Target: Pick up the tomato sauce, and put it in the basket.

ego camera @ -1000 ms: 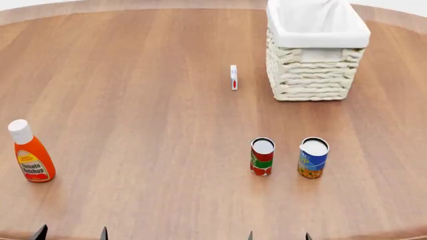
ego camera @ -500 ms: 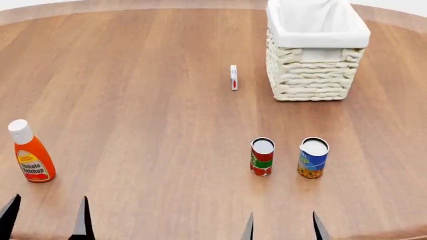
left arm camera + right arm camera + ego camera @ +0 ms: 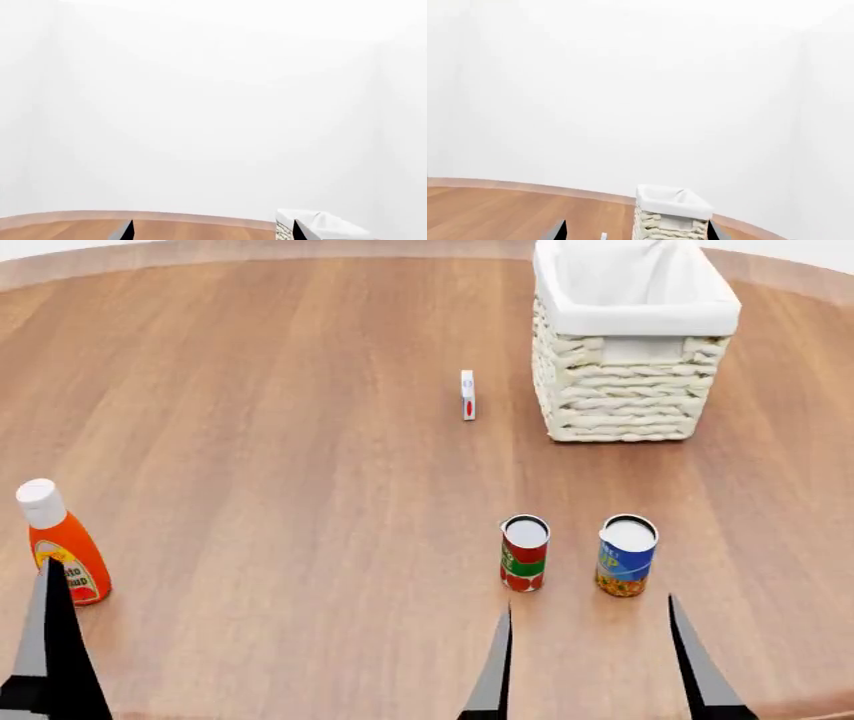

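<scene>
cylindrical tomato sauce (image 3: 525,553), woven wicker basket (image 3: 627,342)

A round wooden surface (image 3: 294,440) with warm reddish-brown grain spreads out ahead of the jaws. Beyond its curved far edge stand plain white walls (image 3: 640,90), evenly lit.

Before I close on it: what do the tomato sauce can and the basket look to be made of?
The tomato sauce can looks like metal with a glossy red and green label: silvery-white lid, dark rim. The basket looks like cream woven wicker, shown by its interlaced strands, with a matte white cloth lining folded over the rim. Being a render, both are guesses from appearance.
</scene>
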{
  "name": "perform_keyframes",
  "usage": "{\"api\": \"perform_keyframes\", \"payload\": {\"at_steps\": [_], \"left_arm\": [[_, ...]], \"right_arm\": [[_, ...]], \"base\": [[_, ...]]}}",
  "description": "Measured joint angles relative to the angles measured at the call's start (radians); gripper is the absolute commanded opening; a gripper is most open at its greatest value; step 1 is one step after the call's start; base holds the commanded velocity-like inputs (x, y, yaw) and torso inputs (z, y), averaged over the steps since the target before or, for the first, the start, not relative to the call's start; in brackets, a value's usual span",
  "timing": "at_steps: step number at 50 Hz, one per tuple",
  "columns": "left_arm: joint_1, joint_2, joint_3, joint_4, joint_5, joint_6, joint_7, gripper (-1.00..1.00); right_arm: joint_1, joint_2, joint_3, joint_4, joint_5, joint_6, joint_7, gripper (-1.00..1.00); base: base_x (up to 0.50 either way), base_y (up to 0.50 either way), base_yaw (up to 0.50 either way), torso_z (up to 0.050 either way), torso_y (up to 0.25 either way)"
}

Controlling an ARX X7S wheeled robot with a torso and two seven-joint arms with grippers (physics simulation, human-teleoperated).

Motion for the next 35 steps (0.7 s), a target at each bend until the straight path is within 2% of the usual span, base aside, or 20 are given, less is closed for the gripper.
{"api": "perform_keyframes", "payload": {"at_steps": [14, 35], "left_arm": [[0.005, -0.022, -0.024, 0.087, -0.037, -0.015, -0.026, 1.0], [0.012, -0.03, 0.001, 0.05, -0.005, 0.027, -0.04, 1.0]], "right_arm": [[-0.017, 0.023, -0.007, -0.132, -0.021, 0.023, 0.015, 1.0], [-0.011, 0.039, -0.014, -0.108, 0.002, 0.017, 0.031, 1.0]], "base": [[0.0, 0.0, 0.0, 0.0, 0.0], [0.05, 0.0, 0.0, 0.0, 0.0]]}}
